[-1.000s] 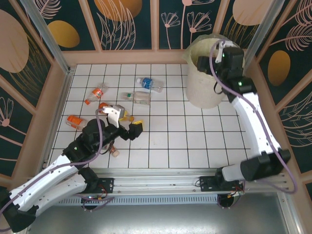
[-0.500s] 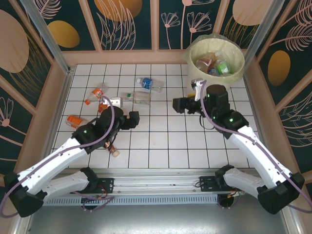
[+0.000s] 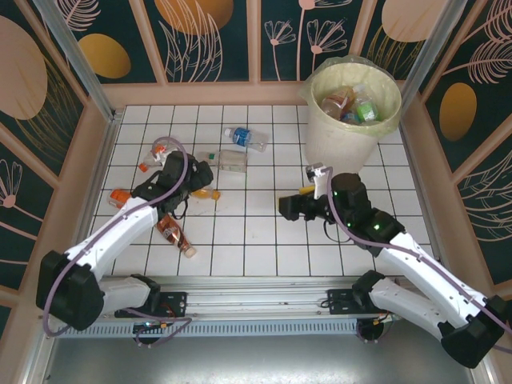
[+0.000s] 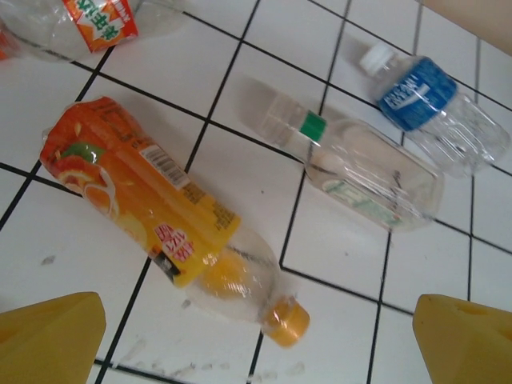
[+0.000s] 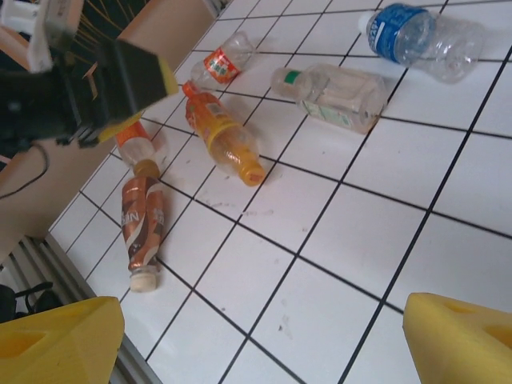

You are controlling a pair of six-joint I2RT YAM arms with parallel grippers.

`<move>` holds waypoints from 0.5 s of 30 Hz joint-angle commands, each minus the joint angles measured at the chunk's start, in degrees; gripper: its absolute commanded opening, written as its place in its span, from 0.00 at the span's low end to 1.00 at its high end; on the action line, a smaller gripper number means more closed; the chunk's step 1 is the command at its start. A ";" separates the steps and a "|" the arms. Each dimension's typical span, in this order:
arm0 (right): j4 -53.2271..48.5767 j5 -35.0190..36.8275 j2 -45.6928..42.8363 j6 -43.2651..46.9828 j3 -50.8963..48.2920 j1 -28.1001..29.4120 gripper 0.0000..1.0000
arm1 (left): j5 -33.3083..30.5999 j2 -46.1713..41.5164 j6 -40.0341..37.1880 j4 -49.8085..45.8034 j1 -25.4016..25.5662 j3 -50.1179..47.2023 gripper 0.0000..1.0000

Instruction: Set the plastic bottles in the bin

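Several plastic bottles lie on the left of the white tiles: an orange-label bottle (image 3: 206, 193) (image 4: 160, 216) (image 5: 220, 136), a clear green-banded bottle (image 3: 228, 160) (image 4: 360, 168) (image 5: 332, 96), a blue-label bottle (image 3: 246, 138) (image 4: 424, 104) (image 5: 420, 36), a red-label bottle (image 3: 156, 152) (image 5: 220, 64) and a brown bottle (image 3: 174, 234) (image 5: 142, 224). The bin (image 3: 344, 148) at the back right holds more bottles. My left gripper (image 3: 186, 182) (image 4: 256, 344) hangs open above the orange bottle's cap end. My right gripper (image 3: 292, 204) (image 5: 260, 344) is open over bare tile mid-table.
Another orange bottle (image 3: 120, 197) lies near the left wall. Wooden walls and metal posts close in the tiled floor on three sides. A metal rail (image 3: 264, 300) runs along the near edge by the arm bases.
My right gripper has come away from the bin, down and left to mid-table. My left gripper has moved back and left to the cluster of bottles. Both stayed open.
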State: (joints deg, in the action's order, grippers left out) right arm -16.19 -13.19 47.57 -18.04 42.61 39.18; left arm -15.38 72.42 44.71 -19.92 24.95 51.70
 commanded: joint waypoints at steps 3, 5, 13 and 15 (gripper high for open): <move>2.76 -0.24 -2.21 -3.34 -2.65 1.70 0.91 | 6.91 5.97 4.29 8.62 -5.94 0.15 0.99; 2.44 0.32 -2.22 -3.65 -2.97 2.29 0.91 | 8.80 8.28 5.53 10.61 -8.03 0.43 0.99; 1.95 2.01 -2.13 -4.54 -3.93 3.41 0.91 | 11.00 13.37 14.38 14.33 -14.26 -1.04 0.99; 1.92 2.20 -1.97 -4.72 -3.98 3.48 0.91 | 11.05 14.74 15.66 13.95 -14.81 -0.68 0.97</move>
State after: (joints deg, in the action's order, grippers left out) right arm -15.59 -12.03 46.15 -21.63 39.55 42.09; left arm -5.23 85.62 56.14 -7.40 10.79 51.22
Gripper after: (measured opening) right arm 0.909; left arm 0.978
